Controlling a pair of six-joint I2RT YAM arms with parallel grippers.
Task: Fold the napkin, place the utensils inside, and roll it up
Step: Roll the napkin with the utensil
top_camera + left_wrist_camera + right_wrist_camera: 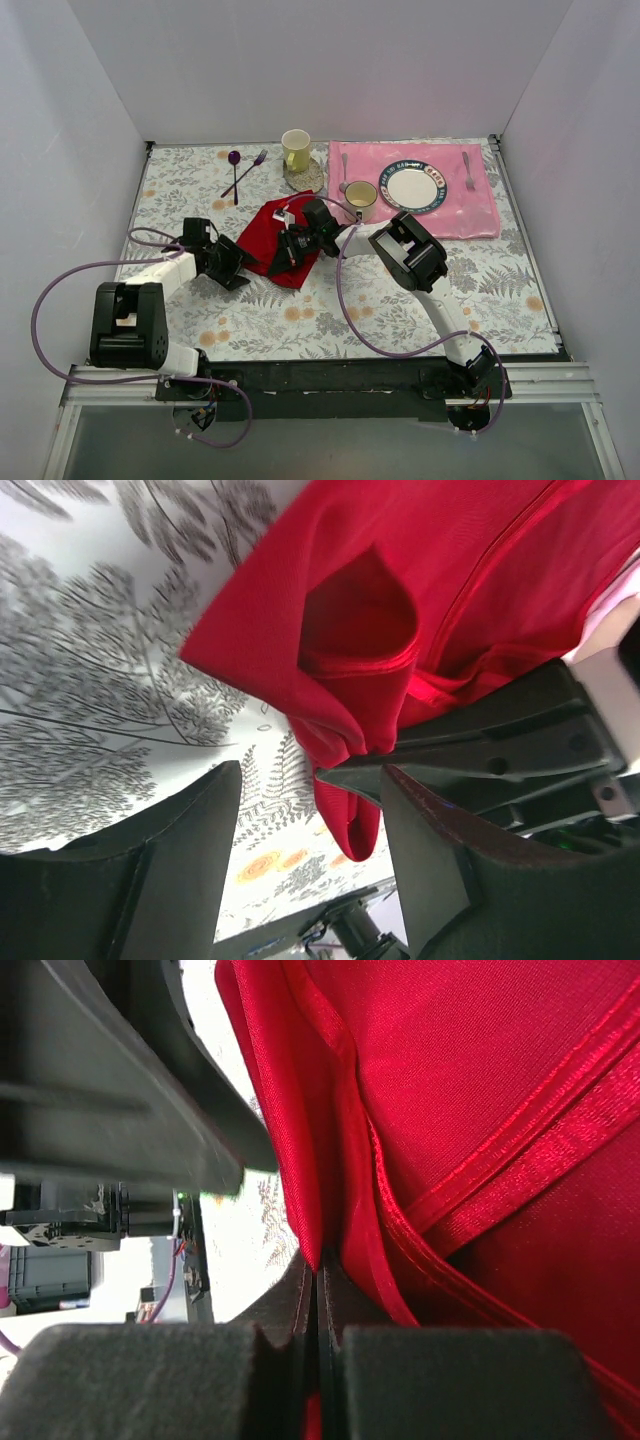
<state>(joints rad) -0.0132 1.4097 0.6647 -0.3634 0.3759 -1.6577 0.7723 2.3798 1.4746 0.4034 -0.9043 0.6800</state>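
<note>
At the left of the table (520, 285), the left gripper (238, 263) sits low beside the napkin's left edge. Its jaws are wide apart and hold nothing. In its wrist view a hanging fold of the napkin (430, 590) dips toward the gap between the fingers (170, 880) but is not clamped. Farther back, a purple spoon (235, 160) and fork (256, 161) lie apart from the cloth. The napkin (266, 228) is bunched mid-table. The right gripper (293, 250) is at its near right part, and its wrist view shows the pads (450, 1380) pressed together on a pinched fold. Behind it stands a yellow mug (295, 148). On the right, a placemat (470, 215) carries a second mug (361, 200) at its left edge, a plate (411, 186) and a silver fork (468, 170).
</note>
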